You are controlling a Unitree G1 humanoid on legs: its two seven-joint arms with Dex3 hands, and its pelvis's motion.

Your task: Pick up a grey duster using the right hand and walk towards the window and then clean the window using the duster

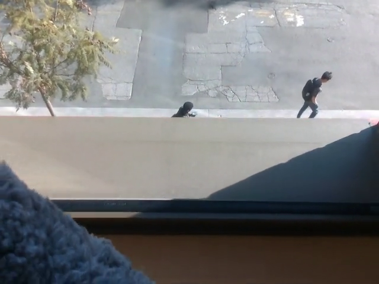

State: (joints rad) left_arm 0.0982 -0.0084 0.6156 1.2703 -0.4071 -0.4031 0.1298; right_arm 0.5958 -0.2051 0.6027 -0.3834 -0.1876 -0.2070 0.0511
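Presently, the head view looks down and out through the window [189, 154], with neither of the robot's hands inside the picture; whether any fingers are released, clenched or grasping cannot be told.

The grey duster [47, 242] fills the lower left corner of the view. Only its shaggy, looped pile shows, very close to the camera and slightly blurred. Its top edge rises above the window's lower frame [237, 207]. Whether the pile touches the glass or the frame cannot be told. What carries the duster is hidden below the picture edge.

The dark lower frame runs across the full width, with a wooden sill [254, 260] just beneath it. Beyond the glass lies a flat grey ledge [148, 154], shadowed at its right end. Further out there is patched pavement, a tree [50, 47] at upper left, and two people: one walking [312, 94] at right, one [185, 110] partly hidden behind the ledge's far edge.
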